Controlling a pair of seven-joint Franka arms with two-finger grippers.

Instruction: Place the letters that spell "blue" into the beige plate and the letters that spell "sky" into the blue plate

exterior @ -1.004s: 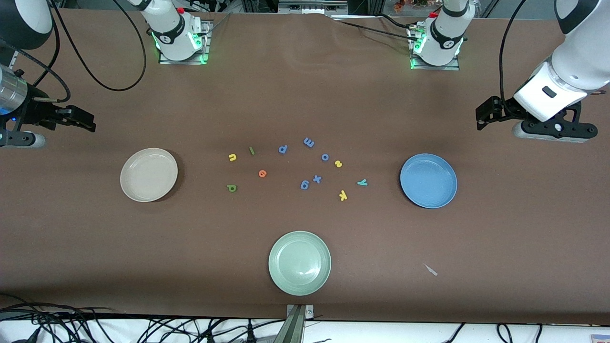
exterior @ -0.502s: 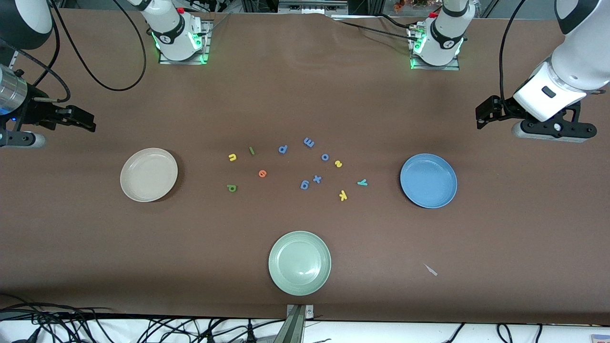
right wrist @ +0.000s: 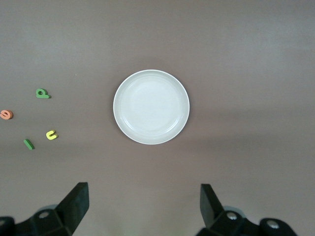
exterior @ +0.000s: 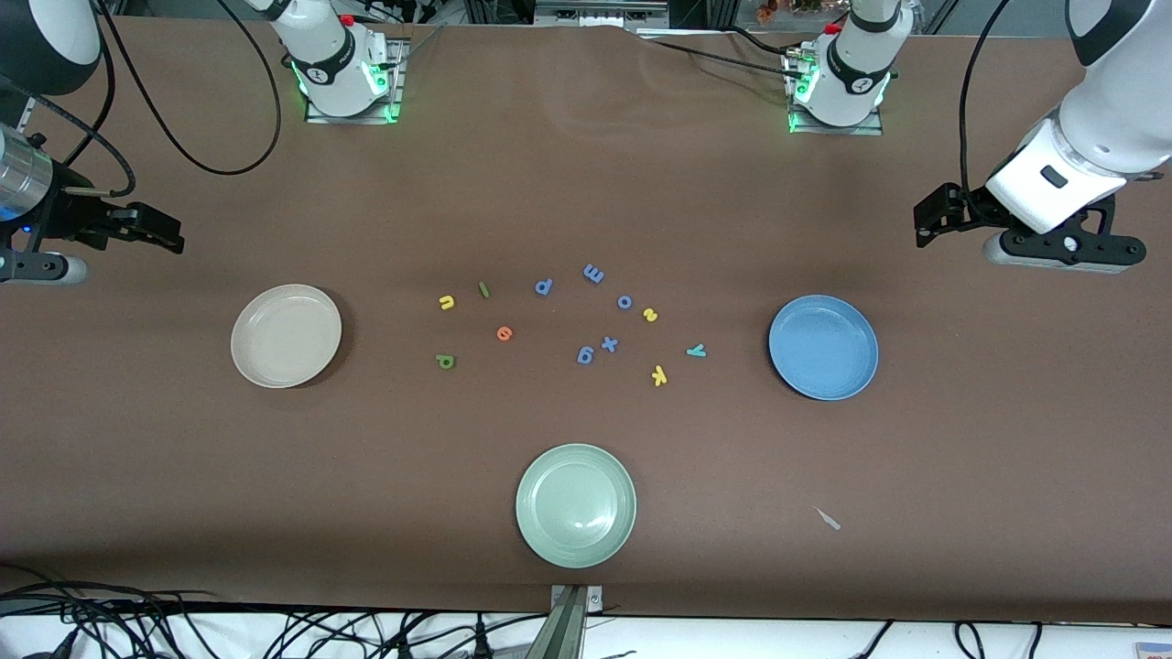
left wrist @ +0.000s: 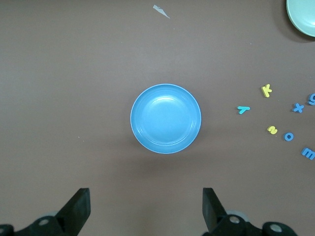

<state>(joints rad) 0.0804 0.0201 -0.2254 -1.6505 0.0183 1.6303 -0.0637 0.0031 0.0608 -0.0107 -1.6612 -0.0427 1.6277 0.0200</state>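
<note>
The beige plate lies empty toward the right arm's end. The blue plate lies empty toward the left arm's end. Between them lie the yellow u, green l, orange e and dark green b, then the yellow s, yellow k and teal y. My left gripper hangs open over bare table beside the blue plate. My right gripper hangs open over bare table beside the beige plate.
Several blue-purple letters lie among the others mid-table. A pale green plate sits empty nearest the front camera. A small pale scrap lies on the brown cloth near that edge. Both arm bases stand along the table's top edge.
</note>
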